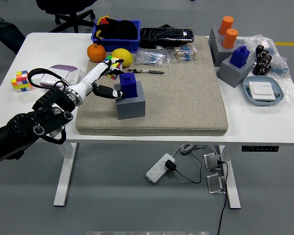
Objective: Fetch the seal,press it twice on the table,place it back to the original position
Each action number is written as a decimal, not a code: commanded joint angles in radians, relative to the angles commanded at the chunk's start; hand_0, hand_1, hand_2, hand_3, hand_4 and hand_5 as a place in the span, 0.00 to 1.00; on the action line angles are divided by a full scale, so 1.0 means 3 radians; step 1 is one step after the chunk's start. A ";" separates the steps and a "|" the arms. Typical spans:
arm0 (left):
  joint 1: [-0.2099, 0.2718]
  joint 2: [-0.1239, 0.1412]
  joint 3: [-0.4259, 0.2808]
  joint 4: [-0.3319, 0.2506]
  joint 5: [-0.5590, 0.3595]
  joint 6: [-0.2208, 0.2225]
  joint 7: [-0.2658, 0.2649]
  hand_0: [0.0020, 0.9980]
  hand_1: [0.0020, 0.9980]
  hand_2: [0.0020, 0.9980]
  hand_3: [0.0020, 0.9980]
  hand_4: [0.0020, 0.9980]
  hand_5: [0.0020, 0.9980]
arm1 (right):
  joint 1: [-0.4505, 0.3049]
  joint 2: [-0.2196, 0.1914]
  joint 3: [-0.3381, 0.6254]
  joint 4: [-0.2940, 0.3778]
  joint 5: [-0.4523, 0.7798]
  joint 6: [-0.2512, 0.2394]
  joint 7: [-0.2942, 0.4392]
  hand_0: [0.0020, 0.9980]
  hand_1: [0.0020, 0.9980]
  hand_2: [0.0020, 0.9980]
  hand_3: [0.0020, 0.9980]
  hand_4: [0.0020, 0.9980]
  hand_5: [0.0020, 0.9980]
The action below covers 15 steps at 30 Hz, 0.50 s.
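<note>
Blue block-shaped seal [128,85] sits upright in grey square holder [131,104] on beige felt mat [186,93], left-centre of white worktop [44,49]. Left hand [104,83], white w/ black fingertips, is at seal's left side: thumb [104,91] tip touching or just beside seal, other fingers [102,71] stretched out behind it twd multicolour puzzle cube [113,63], spread & not closed round seal. Orange fruit [96,52] & yellow lemon [122,57] lie on mat's far-left corner, w/ 2nd blue seal [240,55] in grey holder far right
</note>
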State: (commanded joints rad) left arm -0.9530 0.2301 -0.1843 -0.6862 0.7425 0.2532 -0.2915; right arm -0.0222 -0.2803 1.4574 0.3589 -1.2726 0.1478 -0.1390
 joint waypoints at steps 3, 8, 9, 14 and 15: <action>0.0001 -0.0016 -0.0012 0.0017 -0.0048 -0.0006 -0.0004 0.82 0.76 0.70 0.92 0.92 0.00 | -0.0003 -0.0002 0.0000 -0.0002 -0.0001 0.0000 -0.0001 0.84 0.73 0.70 0.72 0.75 0.52; 0.0002 -0.0040 -0.0033 0.0024 -0.0102 -0.0014 -0.0009 0.78 0.73 0.69 0.92 0.91 0.00 | -0.0005 -0.0011 -0.0015 0.0000 0.0003 -0.0001 -0.0002 0.84 0.73 0.70 0.72 0.75 0.52; 0.0002 -0.0045 -0.0033 0.0025 -0.0103 -0.0016 -0.0007 0.78 0.73 0.69 0.92 0.91 0.00 | -0.0005 -0.0012 -0.0017 0.0001 0.0005 -0.0002 -0.0001 0.84 0.73 0.70 0.72 0.75 0.52; 0.0012 -0.0066 -0.0011 0.0034 -0.0112 -0.0032 0.0005 0.77 0.72 0.69 0.92 0.90 0.00 | -0.0007 -0.0013 -0.0031 0.0002 0.0010 -0.0001 -0.0001 0.84 0.73 0.70 0.72 0.75 0.52; 0.0015 -0.0069 -0.0005 0.0039 -0.0120 -0.0039 0.0010 0.77 0.72 0.69 0.92 0.90 0.00 | -0.0008 -0.0014 -0.0034 0.0001 0.0008 -0.0001 -0.0002 0.84 0.73 0.70 0.72 0.75 0.52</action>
State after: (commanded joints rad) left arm -0.9484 0.2093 -0.1858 -0.6744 0.7066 0.2416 -0.2884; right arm -0.0247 -0.2844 1.4472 0.3591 -1.2703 0.1476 -0.1395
